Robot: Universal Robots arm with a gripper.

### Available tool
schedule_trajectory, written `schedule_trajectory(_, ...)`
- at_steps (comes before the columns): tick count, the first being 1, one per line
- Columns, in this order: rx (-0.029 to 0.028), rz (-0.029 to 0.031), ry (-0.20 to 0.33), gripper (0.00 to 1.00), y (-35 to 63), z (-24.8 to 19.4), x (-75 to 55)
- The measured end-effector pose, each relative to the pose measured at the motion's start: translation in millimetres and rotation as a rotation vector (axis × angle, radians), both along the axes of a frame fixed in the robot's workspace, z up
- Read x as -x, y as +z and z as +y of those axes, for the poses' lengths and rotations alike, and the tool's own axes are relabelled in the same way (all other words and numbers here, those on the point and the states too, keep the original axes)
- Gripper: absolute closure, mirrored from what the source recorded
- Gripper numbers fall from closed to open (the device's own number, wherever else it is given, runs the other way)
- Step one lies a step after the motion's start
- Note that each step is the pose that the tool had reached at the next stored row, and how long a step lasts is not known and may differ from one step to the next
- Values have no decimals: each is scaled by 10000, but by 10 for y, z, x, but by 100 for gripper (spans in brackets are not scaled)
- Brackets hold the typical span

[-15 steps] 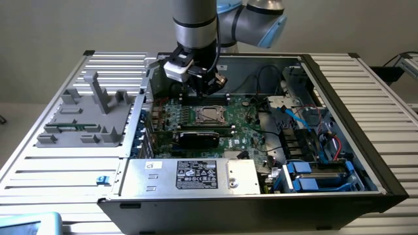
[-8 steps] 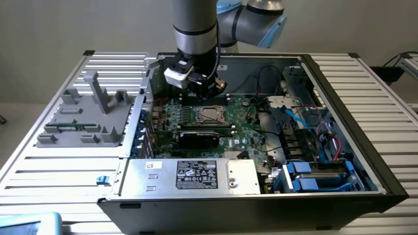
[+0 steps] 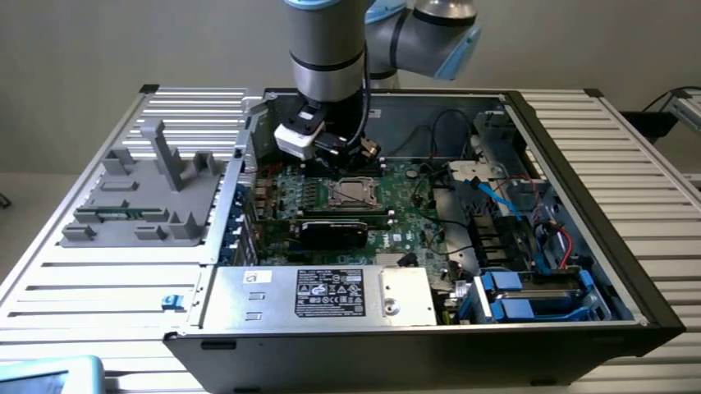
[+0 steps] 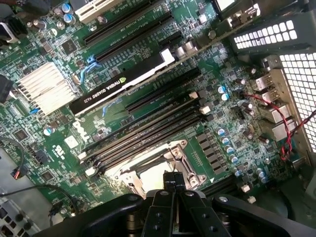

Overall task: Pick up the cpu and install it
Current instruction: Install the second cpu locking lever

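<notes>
My gripper hangs inside the open computer case, just above the motherboard's socket. In the wrist view the two black fingers are pressed together with nothing between them, right over the socket. The socket's metal frame surrounds a pale square face. That face is the cpu seated there.
A black graphics card and long memory slots lie beside the socket, with a finned heat sink farther off. The case walls, power supply, cables and blue drive bays hem in the board. A grey fixture stands outside the case at the exterior view's left.
</notes>
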State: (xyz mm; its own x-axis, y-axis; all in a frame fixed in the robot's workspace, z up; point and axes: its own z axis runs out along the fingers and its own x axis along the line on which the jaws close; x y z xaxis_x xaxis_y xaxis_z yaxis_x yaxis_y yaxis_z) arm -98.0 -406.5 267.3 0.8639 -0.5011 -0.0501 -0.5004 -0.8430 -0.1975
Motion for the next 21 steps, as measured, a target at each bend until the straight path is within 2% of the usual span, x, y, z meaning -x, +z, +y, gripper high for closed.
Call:
schedule_trajectory(5,-127,39,-5,89,-52,-59,0)
schedule_trajectory(10,-208,89,-32,89,-110,-92,0)
schedule_trajectory(14,-240,141,-72,89,-154,-97,0)
schedule_trajectory(17,-260,222,-39,89,-175,-97,1)
schedule_trajectory(21,-272,246,561,89,-178,-97,1)
